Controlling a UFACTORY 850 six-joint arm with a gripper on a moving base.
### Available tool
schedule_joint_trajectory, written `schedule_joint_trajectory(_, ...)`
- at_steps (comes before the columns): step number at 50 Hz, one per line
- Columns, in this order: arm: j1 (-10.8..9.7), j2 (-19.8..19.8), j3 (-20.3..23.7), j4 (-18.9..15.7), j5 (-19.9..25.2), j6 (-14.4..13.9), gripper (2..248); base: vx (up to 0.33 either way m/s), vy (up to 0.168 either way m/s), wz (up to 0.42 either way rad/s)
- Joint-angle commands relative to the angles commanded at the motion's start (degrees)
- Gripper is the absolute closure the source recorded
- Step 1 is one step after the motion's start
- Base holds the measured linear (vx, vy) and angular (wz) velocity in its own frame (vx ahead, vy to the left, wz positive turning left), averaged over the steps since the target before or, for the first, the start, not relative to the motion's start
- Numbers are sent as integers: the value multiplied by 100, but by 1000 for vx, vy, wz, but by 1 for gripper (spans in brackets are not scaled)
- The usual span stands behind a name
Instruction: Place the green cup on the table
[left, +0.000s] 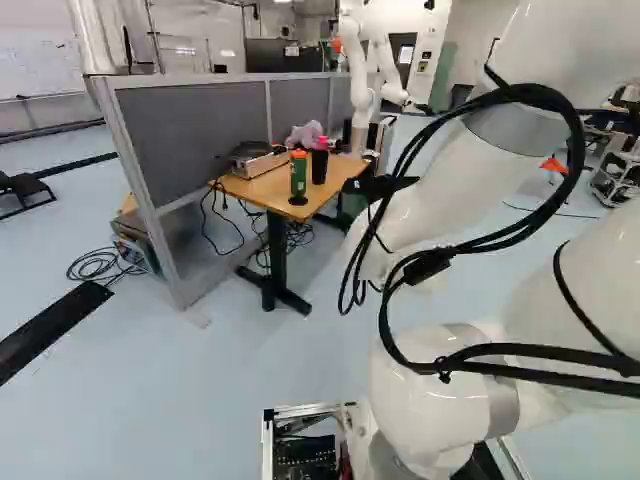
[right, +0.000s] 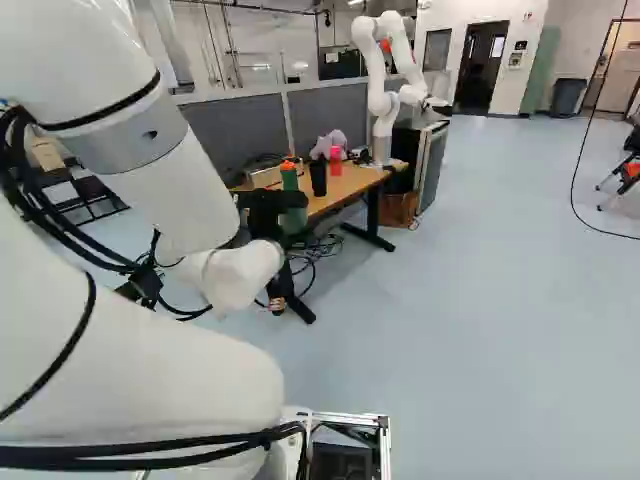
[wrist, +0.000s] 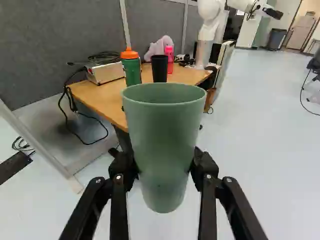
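In the right base view my gripper (right: 264, 208) shows as a dark shape beyond the white wrist, just short of the table (right: 333, 194). The green cup (right: 294, 221) is beside it, partly hidden by the black fingers. The wrist view shows the gripper (wrist: 164, 167) shut on the green cup (wrist: 162, 132), one finger against each side. Upright and open at the top, the cup hangs in the air before the table's near end. Behind its rim the wooden tabletop (wrist: 102, 101) stretches away.
On the table stand a green bottle with an orange lid (wrist: 131, 67), a black cup (wrist: 159, 68), a pink bottle (wrist: 169, 59) and a metal box (wrist: 106, 72). A grey partition (left: 190, 128) runs behind it. Another robot (right: 377, 75) rises beyond. Cables hang off the table.
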Motion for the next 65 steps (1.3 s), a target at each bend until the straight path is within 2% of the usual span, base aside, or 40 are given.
schedule_joint_trajectory(48, 0, 0, 0, 0, 0, 0, 126, 1, 0, 1)
schedule_joint_trajectory(65, 0, 0, 0, 0, 0, 0, 126, 112, -62, -16)
